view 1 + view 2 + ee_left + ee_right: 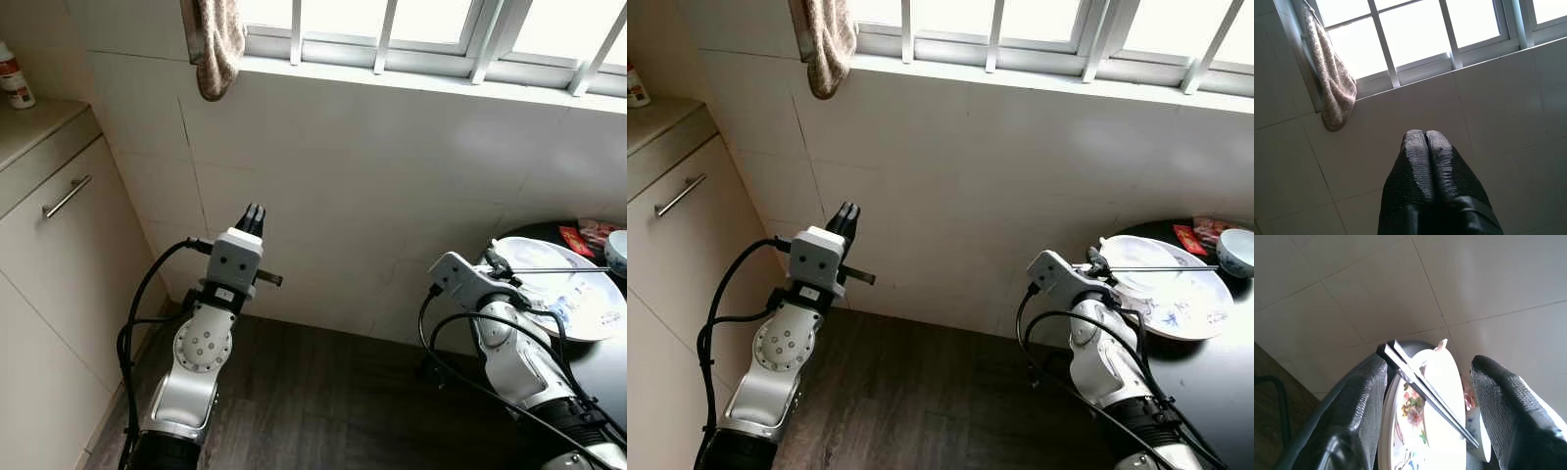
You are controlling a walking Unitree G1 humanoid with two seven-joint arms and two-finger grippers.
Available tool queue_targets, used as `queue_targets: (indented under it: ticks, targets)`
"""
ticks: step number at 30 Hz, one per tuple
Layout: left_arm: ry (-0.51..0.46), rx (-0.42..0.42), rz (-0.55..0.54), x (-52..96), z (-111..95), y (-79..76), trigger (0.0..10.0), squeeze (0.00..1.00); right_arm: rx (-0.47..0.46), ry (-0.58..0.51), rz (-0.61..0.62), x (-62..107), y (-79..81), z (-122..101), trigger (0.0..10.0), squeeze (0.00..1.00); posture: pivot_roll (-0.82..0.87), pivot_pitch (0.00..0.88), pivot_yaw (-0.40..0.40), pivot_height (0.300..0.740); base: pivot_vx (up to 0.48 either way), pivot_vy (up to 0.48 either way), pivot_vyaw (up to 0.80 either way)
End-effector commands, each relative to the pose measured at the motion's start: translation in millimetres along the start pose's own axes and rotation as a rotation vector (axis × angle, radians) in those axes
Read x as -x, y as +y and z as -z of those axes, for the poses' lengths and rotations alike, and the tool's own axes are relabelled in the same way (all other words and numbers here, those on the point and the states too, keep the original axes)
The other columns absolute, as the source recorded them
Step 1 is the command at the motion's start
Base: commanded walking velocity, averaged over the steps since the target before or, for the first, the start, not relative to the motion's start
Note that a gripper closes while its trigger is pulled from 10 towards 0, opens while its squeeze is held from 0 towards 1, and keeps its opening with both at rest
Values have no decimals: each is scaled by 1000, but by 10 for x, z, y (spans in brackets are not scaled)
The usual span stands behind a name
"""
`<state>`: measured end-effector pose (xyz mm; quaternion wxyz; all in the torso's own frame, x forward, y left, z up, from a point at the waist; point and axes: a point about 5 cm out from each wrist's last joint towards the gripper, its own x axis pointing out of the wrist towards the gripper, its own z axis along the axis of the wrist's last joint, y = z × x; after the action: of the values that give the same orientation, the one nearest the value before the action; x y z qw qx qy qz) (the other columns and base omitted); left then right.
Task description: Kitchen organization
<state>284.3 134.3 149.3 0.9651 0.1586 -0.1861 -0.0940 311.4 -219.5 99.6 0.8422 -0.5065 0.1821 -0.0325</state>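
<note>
Right gripper (1425, 396) gapes wide, holding nothing, lined up on the chopsticks (1425, 387) you want | chopsticks lie across the floral plate (1185, 304) on the black table (1215, 392) | left gripper (1425, 147) pinched closed, empty, parked away from the plate

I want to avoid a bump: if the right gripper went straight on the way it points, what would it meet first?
Most likely the chopsticks lying across the flowered plate, which sit between the open right gripper's fingers, the plate just behind. Depth is unclear, so that is a judgement.
</note>
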Motion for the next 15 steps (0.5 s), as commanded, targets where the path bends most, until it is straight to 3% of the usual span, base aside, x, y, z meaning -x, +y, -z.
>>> queue_targets:
  ticks: [1,9,15]
  targets:
    - [8,0,24,-15,0,-40,10000,0,-11,31,14,-4,-40,76,10000,0,-49,0,-74,740,0,0,0]
    - [9,-3,23,-20,1,-30,10000,0,-37,-45,-6,-22,-6,-17,10000,0,-41,0,-76,740,0,0,0]
    - [13,-4,25,-14,5,-24,10000,0,-7,-73,-46,-61,17,-15,10000,0,-39,0,-77,740,0,0,0]
